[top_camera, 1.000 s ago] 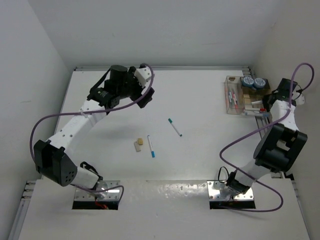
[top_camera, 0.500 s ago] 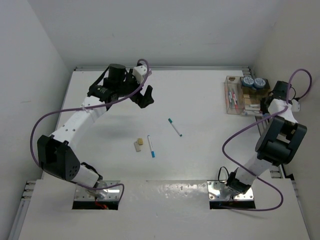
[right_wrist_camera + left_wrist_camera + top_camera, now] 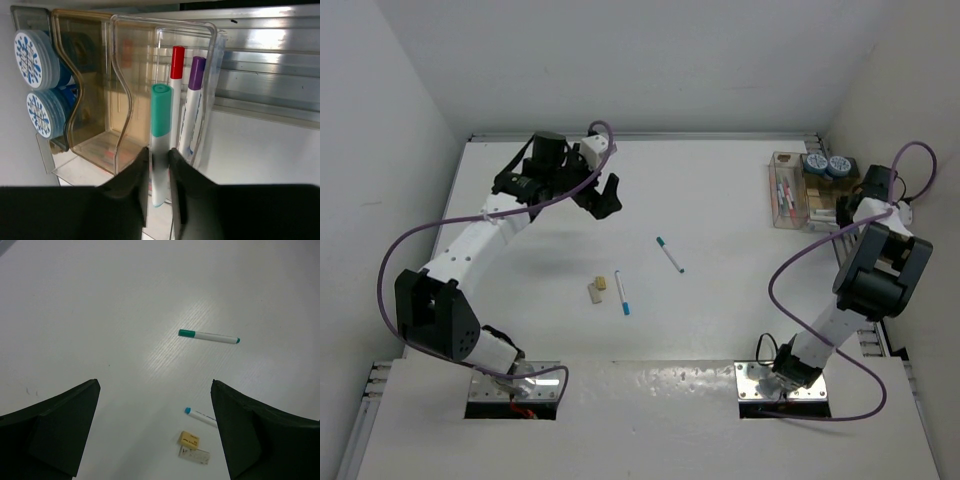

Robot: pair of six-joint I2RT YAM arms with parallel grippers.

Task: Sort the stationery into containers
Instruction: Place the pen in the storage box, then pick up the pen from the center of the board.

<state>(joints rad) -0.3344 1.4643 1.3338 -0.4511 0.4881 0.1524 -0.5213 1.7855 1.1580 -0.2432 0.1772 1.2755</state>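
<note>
Over the last second your right tool point(image 3: 159, 152) lowered at the boxes and lined up with the clear box point(image 3: 212, 45). The teal pen point(image 3: 161, 145) was clasped between its fingers and pointed straight ahead into that box. A red pen point(image 3: 176, 65) and a purple pen point(image 3: 196, 75) already lay just right of the tool's line. The tan box point(image 3: 80, 30) and the rolls point(image 3: 30, 55) sat off to its left. You looked one release away from storing that pen.

Your left tool point(image 3: 154, 385) drifted a little back toward the left wall and hung above the bench point(image 3: 100, 300), fingers spread wide and holding nothing. A second teal pen point(image 3: 208, 336) lay well ahead of it. A blue pen point(image 3: 200, 416) and a tan block point(image 3: 189, 439) lay nearer, between its fingertips in the wrist view. You had not yet touched those three, so they probably came next.
</note>
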